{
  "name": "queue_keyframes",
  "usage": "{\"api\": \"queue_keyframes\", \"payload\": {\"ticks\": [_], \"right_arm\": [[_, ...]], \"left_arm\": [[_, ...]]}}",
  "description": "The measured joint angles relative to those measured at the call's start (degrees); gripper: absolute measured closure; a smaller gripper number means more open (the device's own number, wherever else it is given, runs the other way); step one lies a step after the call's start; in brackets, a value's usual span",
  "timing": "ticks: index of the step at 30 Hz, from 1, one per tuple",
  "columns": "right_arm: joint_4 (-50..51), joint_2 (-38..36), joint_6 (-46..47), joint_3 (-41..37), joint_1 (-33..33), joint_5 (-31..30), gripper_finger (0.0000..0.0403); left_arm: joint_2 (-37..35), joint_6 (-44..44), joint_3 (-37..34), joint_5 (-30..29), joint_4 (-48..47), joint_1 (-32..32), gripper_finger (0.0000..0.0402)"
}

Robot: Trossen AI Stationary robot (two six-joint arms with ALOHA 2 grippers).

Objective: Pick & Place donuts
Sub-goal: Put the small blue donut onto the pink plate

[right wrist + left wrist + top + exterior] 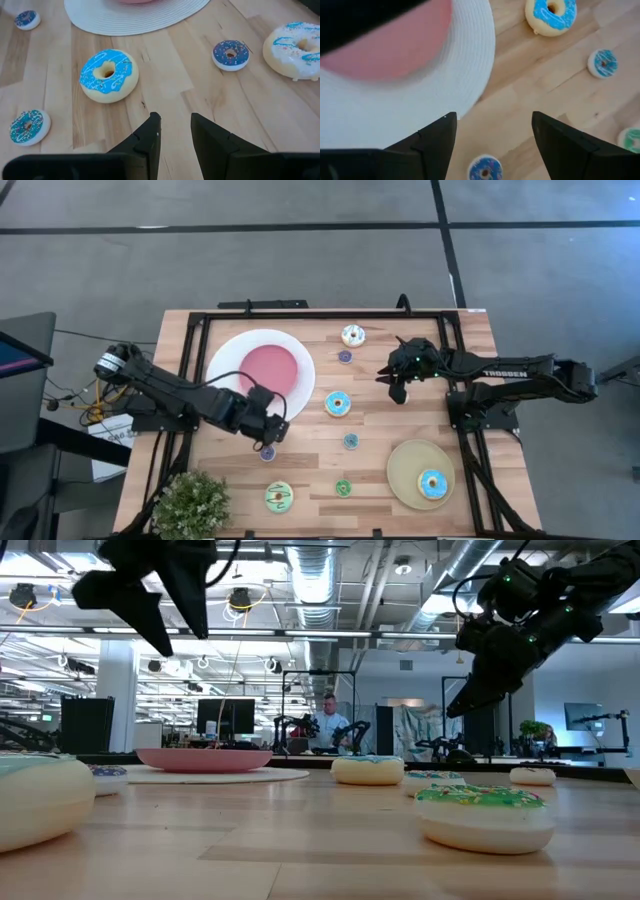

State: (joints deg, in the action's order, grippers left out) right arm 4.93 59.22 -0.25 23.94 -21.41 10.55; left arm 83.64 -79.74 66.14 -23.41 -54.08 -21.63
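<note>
Glossy ring donuts lie scattered on the pale wood-plank surface (pixel 225 490) around the ribbed white placemat (pixel 228 355) with its smooth pink plate: a blue-iced donut (pixel 338 404) just beside the placemat, a small purple one (pixel 268 452) near its edge. The left arm reaches in low by the plate, its end effector (pixel 268 442) open and empty, above the purple one. The right end effector (pixel 398 391), well apart from the plate, hangs narrowly parted, holding nothing.

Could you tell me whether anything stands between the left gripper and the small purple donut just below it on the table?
Nothing visible does. The left gripper hangs open right above the small purple donut, beside the edge of the white placemat. In the left wrist view only bare wood lies between the fingers and the donut.
</note>
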Motion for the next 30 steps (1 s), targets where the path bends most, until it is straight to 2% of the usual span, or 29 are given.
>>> {"api": "queue_keyframes", "payload": {"ticks": [7, 13, 21, 30], "right_arm": [[0.1, 0.0, -0.2, 0.0, 0.0, 0.0, 0.0305], [-0.2, 0.0, -0.2, 0.0, 0.0, 0.0, 0.0305], [-0.2, 0.0, -0.2, 0.0, 0.0, 0.0, 0.0305], [-0.3, 0.0, 0.2, 0.0, 0.0, -0.1, 0.0305]], "left_arm": [[1.7, -8.6, 0.1, -0.8, -0.7, -5.1, 0.015], [8.2, -14.3, 0.1, 5.8, -0.6, -6.2, 0.015], [14.7, -10.0, 0.0, 14.0, 4.9, -6.2, 0.0151], [15.9, -9.2, 0.0, 13.9, 5.3, -6.0, 0.0151]]}}
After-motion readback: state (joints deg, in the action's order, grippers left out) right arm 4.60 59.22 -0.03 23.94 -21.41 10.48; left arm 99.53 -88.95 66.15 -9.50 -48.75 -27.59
